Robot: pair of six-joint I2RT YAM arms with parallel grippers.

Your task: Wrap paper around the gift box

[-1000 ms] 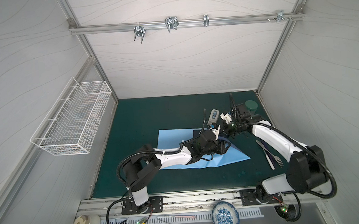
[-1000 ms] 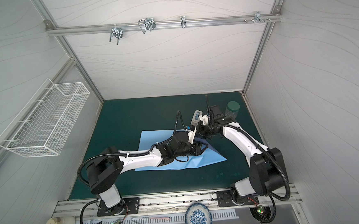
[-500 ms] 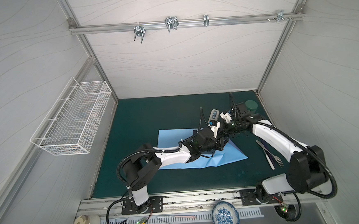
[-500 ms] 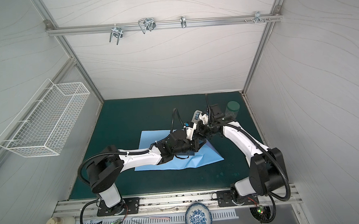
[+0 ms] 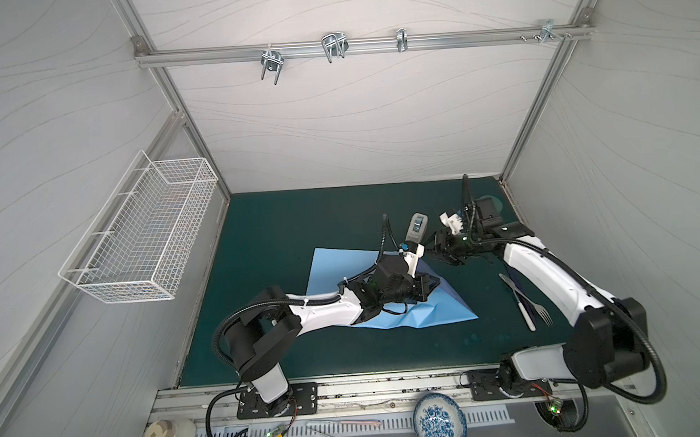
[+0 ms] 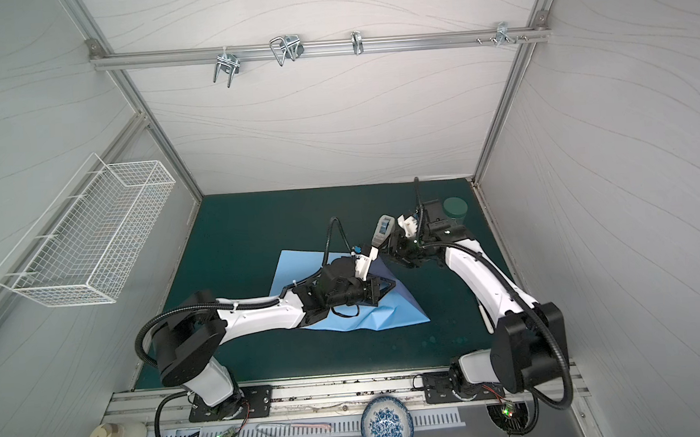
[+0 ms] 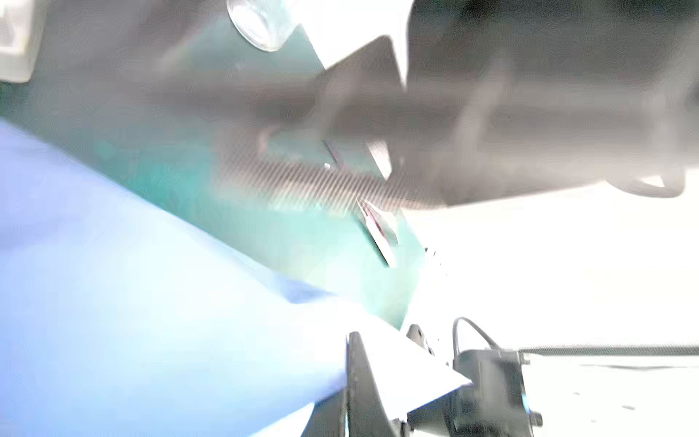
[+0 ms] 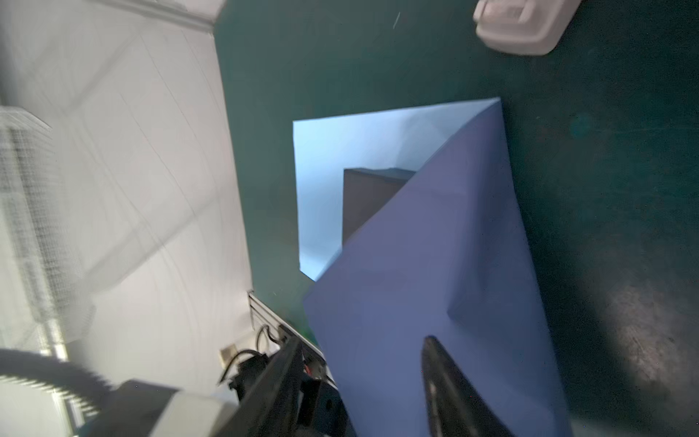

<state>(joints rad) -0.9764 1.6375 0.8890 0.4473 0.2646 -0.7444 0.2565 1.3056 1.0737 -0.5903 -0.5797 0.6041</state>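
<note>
Pinching the paper [image 8: 416,283] in my closed left claw [image 5: 432,284]; my right claw [image 8: 363,355] is gaping open over its folded-up indigo side; the gift box [image 8: 368,204] is sitting on the paper, half covered.

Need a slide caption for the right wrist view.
Right gripper open at the paper flap partly covering the gift box.

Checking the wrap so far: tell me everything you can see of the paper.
The paper is a thin creased sheet, sky-blue on one face, duller indigo on the other, on the green mat. One side folds over the gift box, indigo outward. The left tool is shut on its edge; the right tool is open nearby.
</note>
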